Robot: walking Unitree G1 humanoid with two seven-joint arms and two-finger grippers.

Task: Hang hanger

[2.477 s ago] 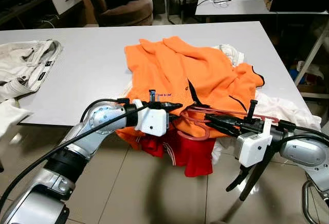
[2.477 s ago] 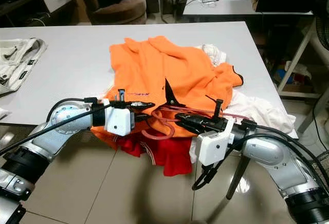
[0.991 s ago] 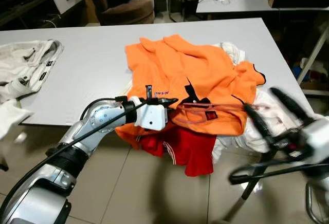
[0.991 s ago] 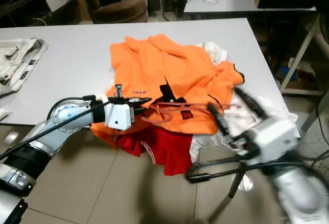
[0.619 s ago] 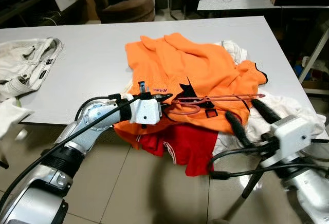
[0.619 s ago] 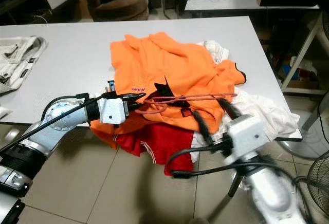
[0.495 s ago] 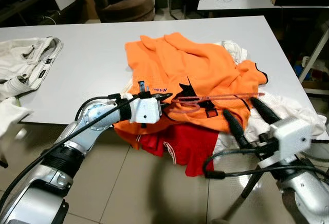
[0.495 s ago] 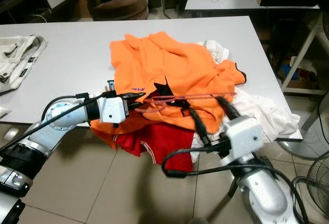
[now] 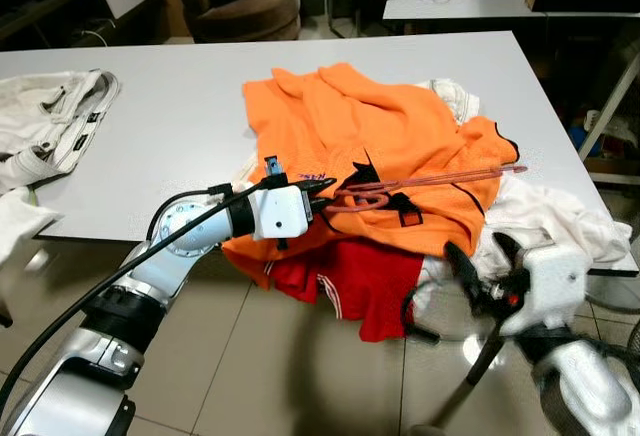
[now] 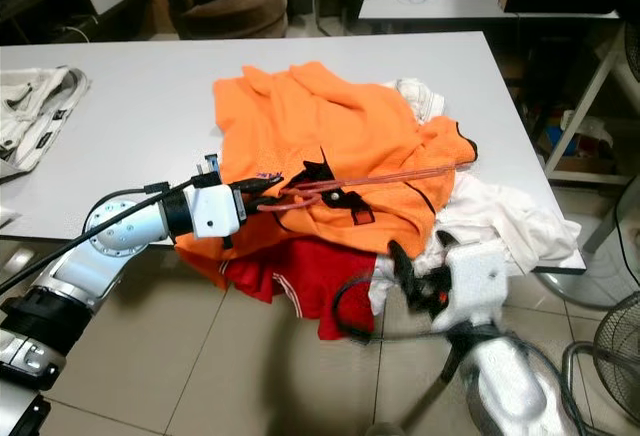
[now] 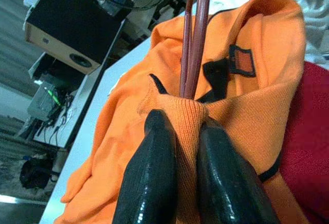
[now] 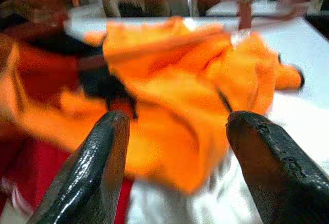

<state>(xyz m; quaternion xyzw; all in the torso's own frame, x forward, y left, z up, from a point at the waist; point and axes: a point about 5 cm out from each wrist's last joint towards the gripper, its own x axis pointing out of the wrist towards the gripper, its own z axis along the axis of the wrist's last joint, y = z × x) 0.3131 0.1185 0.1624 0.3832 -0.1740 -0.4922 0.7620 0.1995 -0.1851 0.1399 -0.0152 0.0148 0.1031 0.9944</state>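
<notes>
A pink-red hanger (image 9: pixel 430 180) lies across the orange shirt (image 9: pixel 385 126) at the table's near edge, its hook end toward my left gripper (image 9: pixel 322 197). That gripper is shut on the hook end together with a fold of orange collar; in the left wrist view the two black fingers (image 11: pixel 151 183) pinch the fabric and the hanger's (image 11: pixel 194 39) bars run on past them. My right gripper (image 9: pixel 483 258) hangs lower, off the table's front right, open and blurred. In the right wrist view its fingers (image 12: pixel 97 172) stand wide apart with nothing between them.
A red garment (image 9: pixel 360 276) droops off the table edge under the orange shirt. White cloth (image 9: pixel 550 218) is heaped at the right corner, and pale jeans (image 9: pixel 50 126) lie far left on the white table (image 9: pixel 180 106). A brown armchair (image 9: pixel 235 1) stands behind, a fan (image 10: pixel 600 386) low right.
The right gripper has let go of the hanger, opened, and dropped back below the table edge. The left gripper still holds the hook end; the hanger's far end has tipped up.
</notes>
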